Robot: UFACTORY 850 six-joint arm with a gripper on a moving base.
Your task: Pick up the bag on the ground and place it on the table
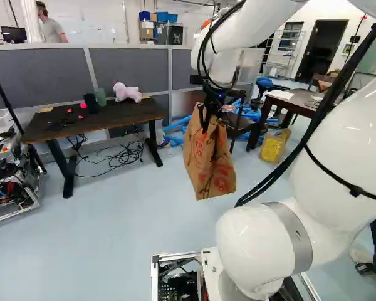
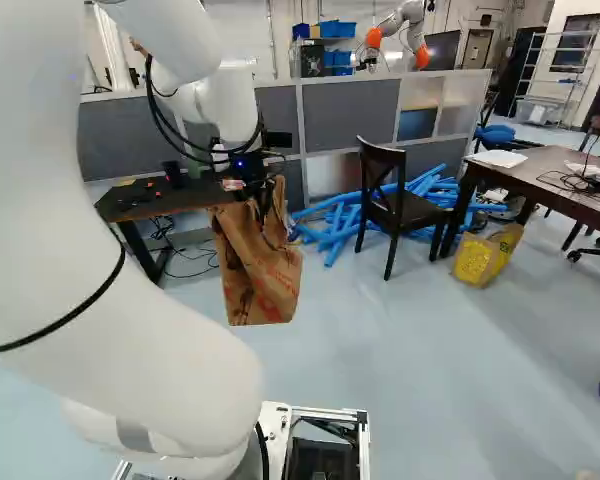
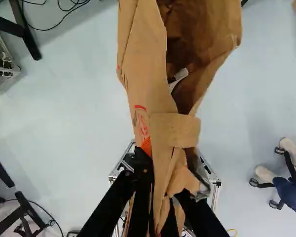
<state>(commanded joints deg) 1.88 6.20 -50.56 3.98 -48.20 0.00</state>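
- From where I stand, the brown paper bag hangs in the air over the floor, tilted, on neither table nor desk.
- The arm's gripper is nearly closed, both fingers pinching bunched paper at the bag's top, parted only by those folds.
- The wrist view looks into the bag's gaping mouth; something pale is in there, too hidden to name.
- Over at the left of the left base view is the dark-topped desk, bearing a pink plush toy, a black cup and a green cup.
- At the right of the right base view I see the brown table, a yellow bag on the floor beside it.
- A dark wooden chair stands by blue tubes heaped on the floor.
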